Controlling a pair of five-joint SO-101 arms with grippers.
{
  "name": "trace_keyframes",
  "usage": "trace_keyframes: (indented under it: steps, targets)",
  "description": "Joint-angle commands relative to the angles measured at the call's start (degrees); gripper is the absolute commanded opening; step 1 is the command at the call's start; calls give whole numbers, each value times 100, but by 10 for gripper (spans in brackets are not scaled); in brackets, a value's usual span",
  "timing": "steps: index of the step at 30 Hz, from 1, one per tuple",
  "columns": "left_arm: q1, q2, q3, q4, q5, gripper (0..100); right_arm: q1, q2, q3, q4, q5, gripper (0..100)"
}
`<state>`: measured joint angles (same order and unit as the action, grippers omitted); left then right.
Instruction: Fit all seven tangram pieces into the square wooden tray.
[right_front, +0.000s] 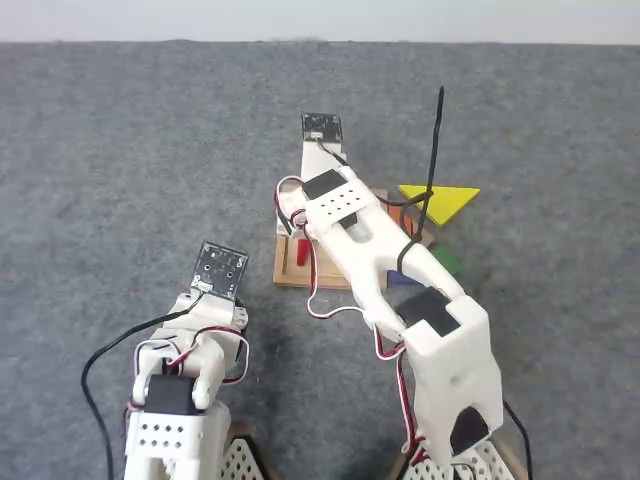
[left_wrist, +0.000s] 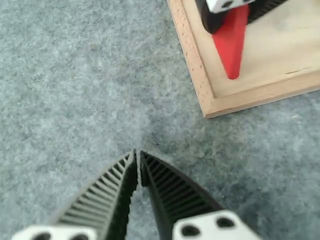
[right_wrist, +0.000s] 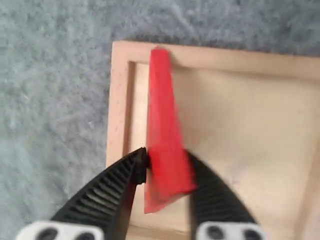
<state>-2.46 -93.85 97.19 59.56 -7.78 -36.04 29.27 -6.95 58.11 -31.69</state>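
Red triangular tangram piece (right_wrist: 165, 125): being gripped by the right hand (right_wrist: 165, 157) inside the square wooden tray (right_wrist: 120, 100), along its left rim. Left hand (left_wrist: 138, 157): hovering pinched together, empty, over the grey worktop (left_wrist: 75, 75) off the tray's near-left corner. Yellow triangular piece (right_front: 445, 200): lying off the tray's right edge.

My left arm (right_front: 180, 420) and right arm (right_front: 400, 280) wear white plastic shells with black servo blocks, and red, white and black wires loop behind each wrist (the right trails a long black cable too). The left gripper (left_wrist: 138, 159) and right gripper (right_wrist: 165, 155) have black ribbed fingers (left_wrist: 107, 195) on white bases with dark screw holes.
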Motion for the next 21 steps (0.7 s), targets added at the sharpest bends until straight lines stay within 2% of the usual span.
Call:
trace_keyframes:
  steps: [1, 3, 7, 12, 21]
  targets:
    - [-18, -70, -40, 26, 44, 13, -48, -295, -360, 101, -53, 259]
    - [-18, -70, -40, 26, 44, 13, -31, -312, -360, 119, 123, 262]
    - [-18, -70, -40, 26, 44, 13, 84, -426, -360, 154, 985, 240]
    - [-18, -70, -40, 26, 44, 13, 330, -655, -378, 400, 1424, 233]
    - [-18, -70, -40, 26, 44, 13, 347, -1481, -352, 936, 2075, 231]
